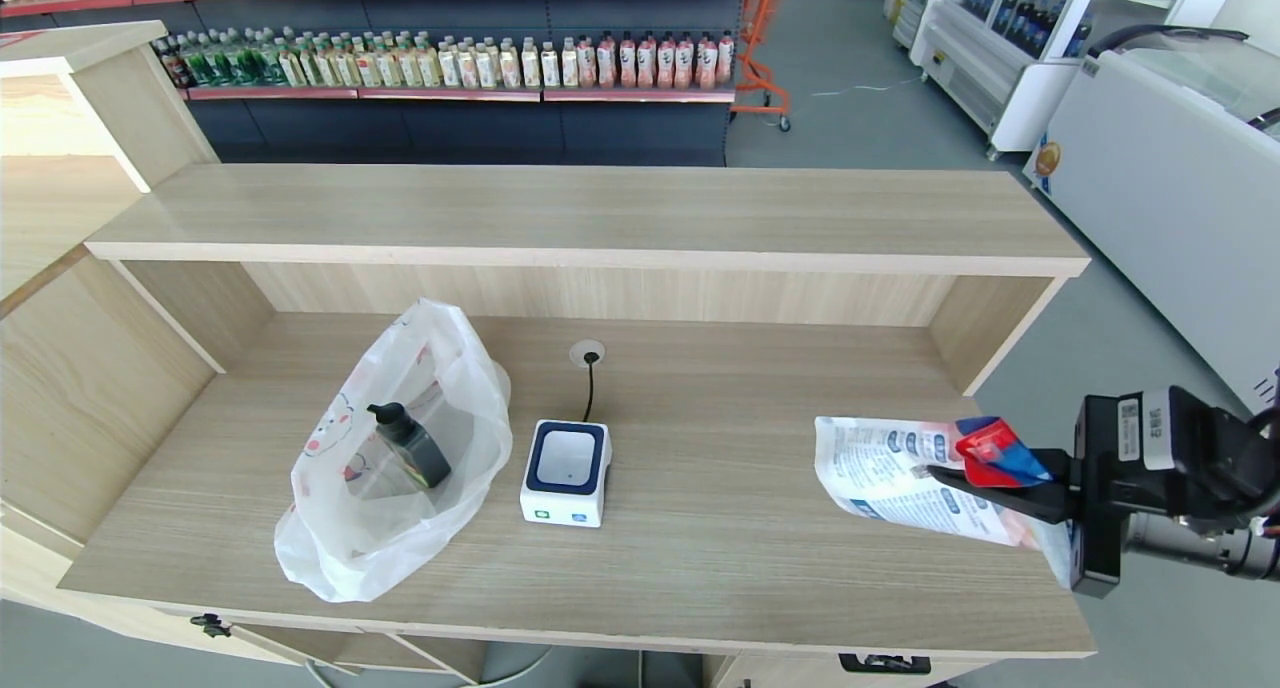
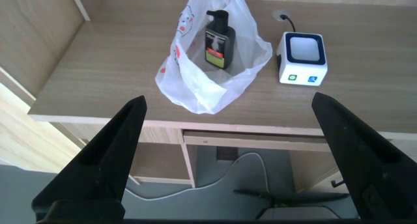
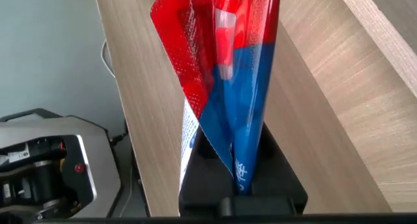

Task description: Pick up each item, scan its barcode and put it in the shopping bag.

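Observation:
My right gripper (image 1: 985,478) is shut on a red, blue and white pouch (image 1: 905,473), held well above the right end of the wooden counter (image 1: 720,528); up close the pouch (image 3: 225,81) hangs between the jaws. A white barcode scanner (image 1: 566,471) with a dark window sits mid-counter, also the scanner (image 2: 301,56). Left of it stands a translucent shopping bag (image 1: 340,528) with a dark pump bottle (image 1: 410,446) inside, the same bag (image 2: 195,87) and bottle (image 2: 218,40) seen from the left wrist. My left gripper (image 2: 228,159) hangs open in front of and above the counter edge, nothing between its fingers (image 2: 111,152).
A raised wooden ledge (image 1: 580,218) runs along the back of the counter, with side walls at both ends. The scanner's cable (image 1: 590,388) runs to a hole in the counter. Shelves of bottles (image 1: 450,63) and chest freezers (image 1: 1170,168) stand beyond.

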Controlling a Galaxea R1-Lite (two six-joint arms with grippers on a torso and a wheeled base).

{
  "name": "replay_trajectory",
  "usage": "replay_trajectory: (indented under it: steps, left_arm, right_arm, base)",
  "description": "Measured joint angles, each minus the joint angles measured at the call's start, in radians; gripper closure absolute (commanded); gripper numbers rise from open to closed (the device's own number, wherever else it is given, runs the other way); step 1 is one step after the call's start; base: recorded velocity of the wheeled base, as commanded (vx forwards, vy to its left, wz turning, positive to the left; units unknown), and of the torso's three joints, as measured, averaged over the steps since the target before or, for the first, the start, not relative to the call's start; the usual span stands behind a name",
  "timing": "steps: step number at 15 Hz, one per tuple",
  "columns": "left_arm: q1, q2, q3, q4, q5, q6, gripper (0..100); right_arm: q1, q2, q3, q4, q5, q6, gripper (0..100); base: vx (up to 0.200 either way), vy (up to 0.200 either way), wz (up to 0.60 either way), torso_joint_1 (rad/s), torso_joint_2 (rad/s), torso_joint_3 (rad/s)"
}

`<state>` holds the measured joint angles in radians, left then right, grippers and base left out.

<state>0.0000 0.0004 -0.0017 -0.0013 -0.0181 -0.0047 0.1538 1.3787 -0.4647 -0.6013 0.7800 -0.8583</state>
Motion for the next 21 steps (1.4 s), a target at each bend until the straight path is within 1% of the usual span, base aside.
replay_trajectory:
  steps: [4, 7, 13, 16, 21]
  left_arm:
    - [0.0, 0.0, 0.0, 0.0, 0.0, 0.001, 0]
    - [-0.001, 0.0, 0.0, 0.0, 0.0, 0.003, 0]
    - [0.0, 0.0, 0.0, 0.0, 0.0, 0.006, 0]
    - [0.0, 0.0, 0.0, 0.0, 0.0, 0.006, 0]
    - [0.0, 0.0, 0.0, 0.0, 0.0, 0.003, 0]
  right_arm:
    - [0.003, 0.004, -0.001, 0.0, 0.061, 0.04, 100]
    - [0.004, 0.027, -0.011, -0.001, 0.065, 0.041, 100]
    - [0.003, 0.112, -0.088, -0.004, 0.067, 0.041, 100]
    - [-0.002, 0.185, -0.137, -0.057, 0.081, 0.042, 100]
    - [-0.022, 0.343, -0.192, -0.166, 0.086, 0.041, 100]
  base:
    - [0.0, 0.2, 0.0, -0.005, 0.0, 0.002]
    - [0.0, 0.2, 0.0, 0.004, 0.0, 0.005]
    - [0.0, 0.2, 0.0, -0.001, 0.0, 0.003]
    - [0.0, 0.2, 0.0, -0.001, 0.0, 0.001]
    - [0.0, 0.0, 0.0, 0.0, 0.0, 0.0]
